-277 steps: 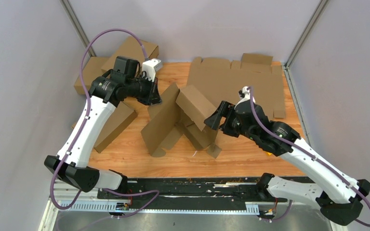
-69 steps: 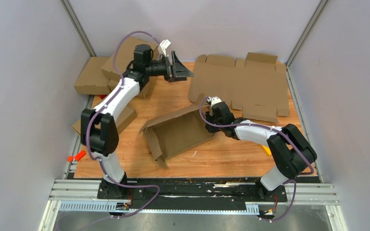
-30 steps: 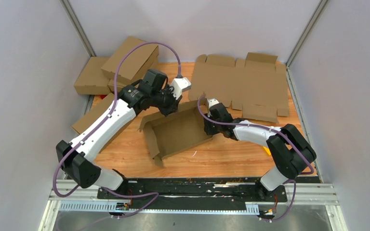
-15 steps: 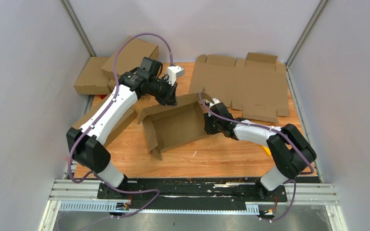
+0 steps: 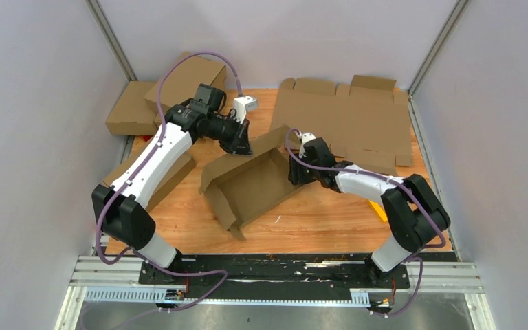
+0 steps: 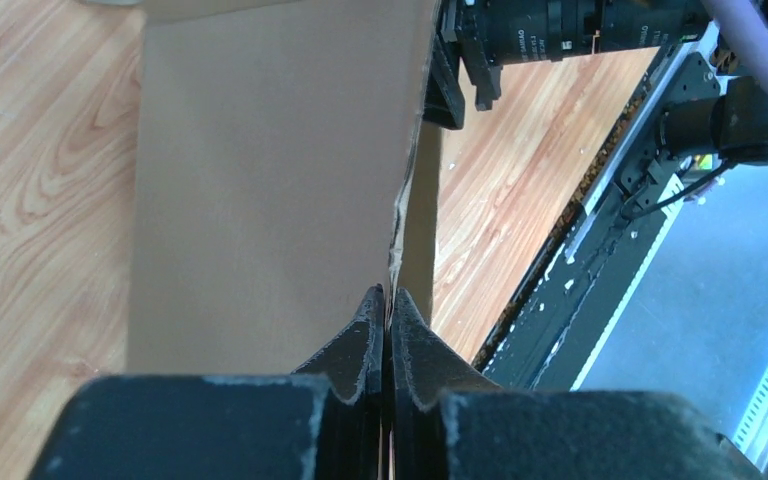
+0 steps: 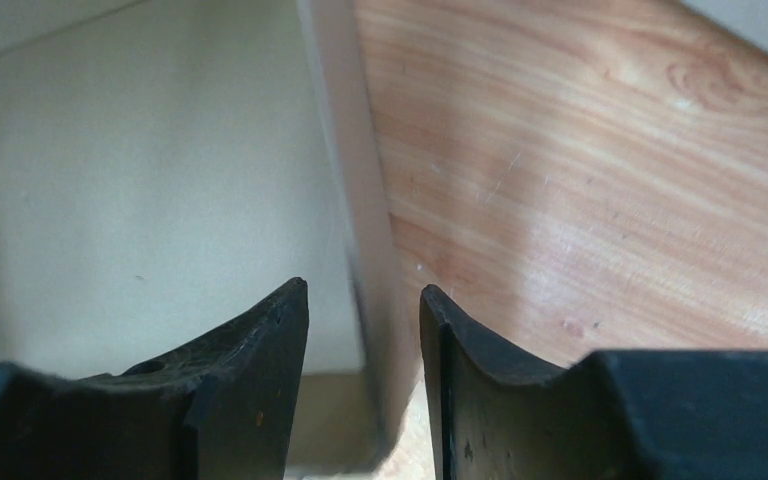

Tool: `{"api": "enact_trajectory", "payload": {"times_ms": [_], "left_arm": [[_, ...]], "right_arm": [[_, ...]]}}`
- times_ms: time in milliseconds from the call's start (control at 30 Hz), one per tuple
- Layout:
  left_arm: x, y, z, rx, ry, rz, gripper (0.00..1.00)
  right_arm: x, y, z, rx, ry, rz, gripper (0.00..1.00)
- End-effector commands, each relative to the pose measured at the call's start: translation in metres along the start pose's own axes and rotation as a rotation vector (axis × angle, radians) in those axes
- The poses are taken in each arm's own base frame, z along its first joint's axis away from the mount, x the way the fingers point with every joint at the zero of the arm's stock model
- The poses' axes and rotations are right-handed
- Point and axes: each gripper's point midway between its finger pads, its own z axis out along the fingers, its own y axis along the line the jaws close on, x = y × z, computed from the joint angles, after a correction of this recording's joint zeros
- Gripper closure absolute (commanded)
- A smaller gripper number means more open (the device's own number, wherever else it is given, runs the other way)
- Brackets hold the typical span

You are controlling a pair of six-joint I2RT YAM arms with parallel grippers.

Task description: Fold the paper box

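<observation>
The paper box (image 5: 251,187) is a brown cardboard tray lying open-side up at the table's middle, with its walls partly raised and a loose flap at the near left. My left gripper (image 5: 243,147) is shut on the top edge of the box's back wall; in the left wrist view the gripper (image 6: 388,300) pinches the thin cardboard edge beside the box panel (image 6: 260,180). My right gripper (image 5: 295,172) is at the box's right end. In the right wrist view this gripper (image 7: 360,300) is open, its jaws astride the right wall (image 7: 355,190) without pinching it.
A flat die-cut cardboard sheet (image 5: 344,124) lies at the back right. Folded brown boxes (image 5: 185,79) are stacked at the back left, with another (image 5: 172,175) under my left arm. A small orange object (image 5: 379,214) lies by my right arm.
My left arm came from the back to the box's back wall and shut on it. In the last half second the box turned slightly and its back wall's right end rose.
</observation>
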Motion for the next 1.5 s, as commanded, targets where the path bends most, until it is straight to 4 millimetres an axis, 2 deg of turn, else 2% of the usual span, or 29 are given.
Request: {"api": "enact_trajectory", "payload": {"times_ms": [0,200,333,467,567,700,767,867,1000,1167,1367,1467], "left_arm": [[-0.015,-0.006,-0.018,-0.022,-0.087,0.01,1.0],[-0.014,-0.013,-0.015,-0.002,-0.076,0.016,1.0],[-0.015,-0.014,-0.013,0.011,-0.067,0.023,1.0],[-0.016,-0.021,-0.012,0.045,-0.069,0.029,1.0],[-0.014,-0.026,-0.012,0.062,-0.063,0.042,1.0],[-0.014,-0.029,-0.015,0.061,-0.065,0.055,1.0],[-0.013,-0.03,-0.015,0.067,-0.064,0.056,1.0],[-0.013,-0.03,-0.016,0.066,-0.066,0.059,1.0],[-0.015,-0.03,-0.017,0.058,-0.069,0.06,1.0],[-0.014,-0.029,-0.019,0.036,-0.074,0.054,1.0],[-0.015,-0.02,-0.022,-0.025,-0.081,0.053,1.0],[-0.015,-0.018,-0.022,-0.038,-0.08,0.055,0.89]], "right_arm": [[-0.02,0.006,0.006,-0.019,-0.006,0.001,0.53],[-0.028,-0.003,0.014,0.037,-0.009,-0.029,0.43],[-0.032,0.001,0.024,0.042,-0.036,-0.094,0.3],[-0.039,0.008,0.038,0.036,-0.067,-0.166,0.28],[-0.054,0.013,0.051,0.058,-0.115,-0.253,0.27],[-0.054,0.013,0.065,0.072,-0.09,-0.292,0.39],[-0.049,0.009,0.07,0.095,-0.077,-0.294,0.41],[-0.051,0.0,0.07,0.186,-0.077,-0.35,0.55],[-0.044,-0.009,0.064,0.322,-0.058,-0.404,0.67],[-0.04,-0.026,0.048,0.448,-0.056,-0.372,0.73],[-0.029,-0.022,0.037,0.418,-0.043,-0.306,0.71],[-0.021,-0.016,0.031,0.371,-0.028,-0.287,0.65]]}}
